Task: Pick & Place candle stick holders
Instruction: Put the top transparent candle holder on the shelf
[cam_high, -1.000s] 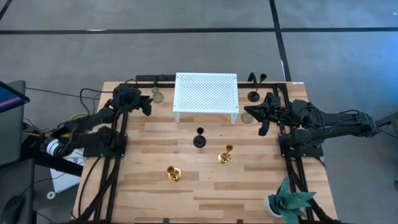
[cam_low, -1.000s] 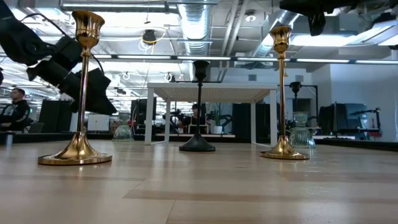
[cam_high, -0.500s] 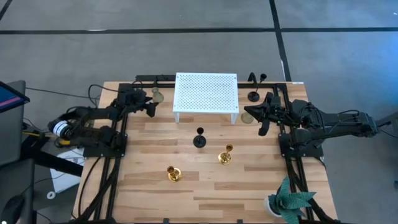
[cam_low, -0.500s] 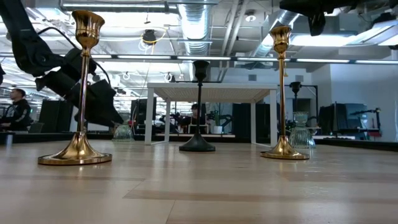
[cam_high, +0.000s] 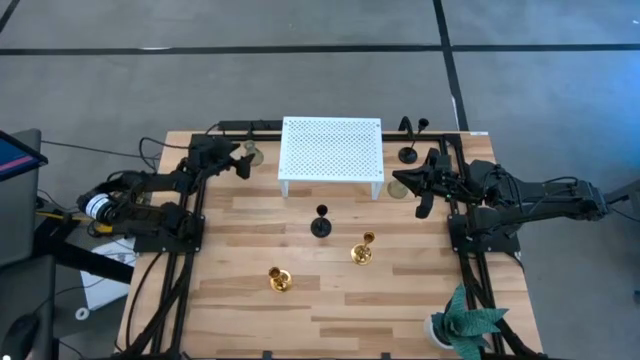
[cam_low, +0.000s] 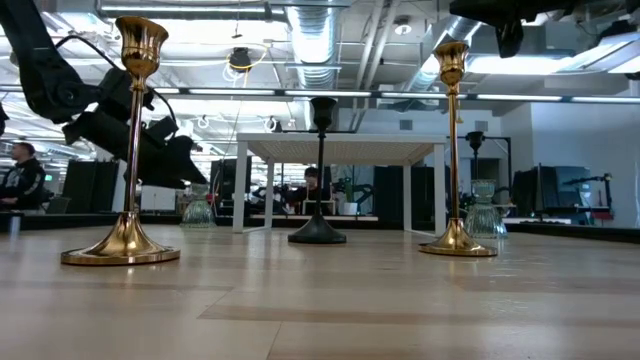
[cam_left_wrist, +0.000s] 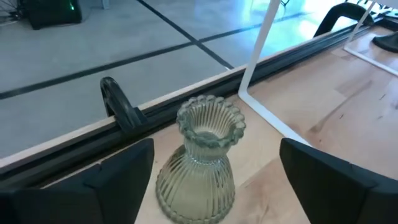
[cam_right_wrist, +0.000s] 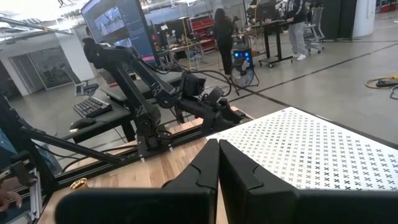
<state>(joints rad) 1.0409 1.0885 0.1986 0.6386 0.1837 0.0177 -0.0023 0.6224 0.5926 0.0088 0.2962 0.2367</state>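
Green glass holder beside white rack, left gripper wide around it, ungrasped. We judge all six unplaced. Right gripper closed, idle.

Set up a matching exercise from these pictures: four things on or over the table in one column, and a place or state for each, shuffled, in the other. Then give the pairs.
Things:
1. pale green ribbed glass candle holder
2. black slim-stemmed candle holder
3. white perforated riser shelf
4. right gripper

Places or states:
A. fingers shut, above the table's right side
B. between the open fingers of the left gripper, not gripped
C. far centre of the wooden table
D. mid-table, just in front of the shelf

Pairs: 1-B, 2-D, 3-C, 4-A
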